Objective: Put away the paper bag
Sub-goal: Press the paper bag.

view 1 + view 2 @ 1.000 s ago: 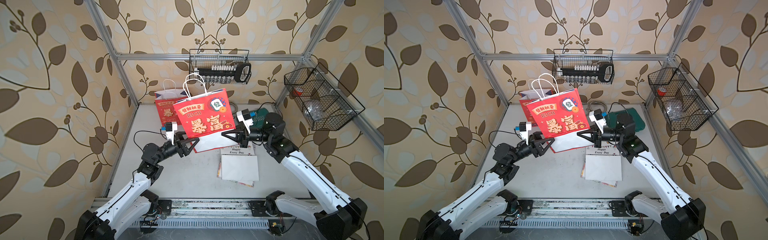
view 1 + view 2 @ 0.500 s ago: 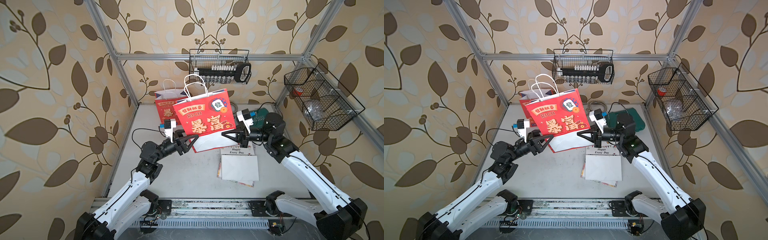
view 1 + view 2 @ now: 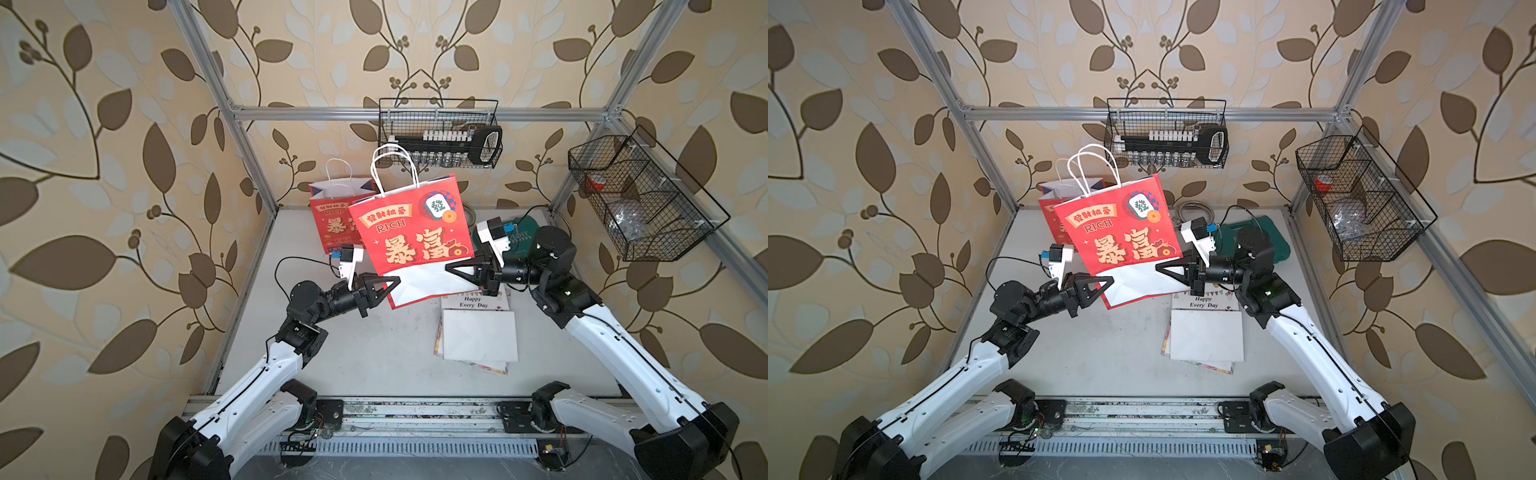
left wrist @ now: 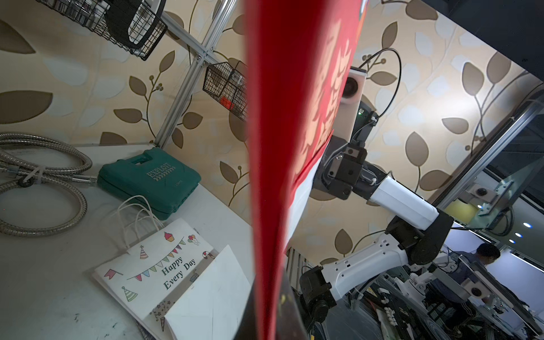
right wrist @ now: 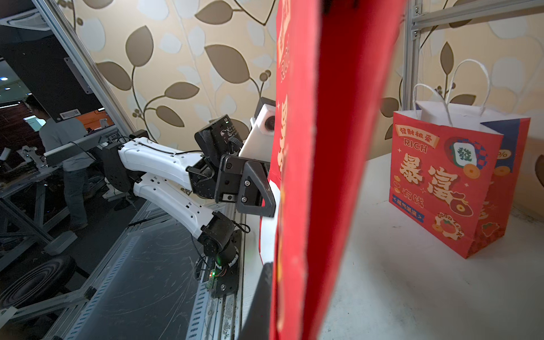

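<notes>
Two claws pinch one red paper bag (image 3: 411, 232) with white cord handles in a top view. They hold it upright, slightly tilted, in the air, clear of the pale grey table (image 3: 374, 353). The left claw (image 3: 395, 283) is closed on the bag's lower left corner, at the white bottom fold. The right claw (image 3: 451, 270) is closed on the lower right edge. The bag hangs just above the far end of a flat white paper gift bag (image 3: 478, 334) printed "Happy Every Day", which lies on the table. Beyond the white gift bag to its left, a second red bag (image 3: 332, 222) of the same print stands upright. Beyond it to the right lies a green plastic tool case (image 3: 521, 235).

In both top views the grip reads alike: the left claw (image 3: 1109, 281) and the right claw (image 3: 1159, 270) clamp opposite lower corners of the red paper bag (image 3: 1125, 241), with the white gift bag (image 3: 1206, 336) below.

From the left wrist, the red paper bag (image 4: 276, 147) is edge-on, a red band running into the left claw's own grip, whose fingers are too blurred to make out. Past the white gift bag (image 4: 156, 273) lie the tool case (image 4: 150, 179) and a coiled metal hose (image 4: 44, 176).

From the right wrist, the red paper bag (image 5: 318, 176) fills the middle. The left claw (image 5: 269, 206) presses a dark finger flat against its face. The second red bag (image 5: 447, 182) stands apart on the table (image 5: 412, 279).
</notes>
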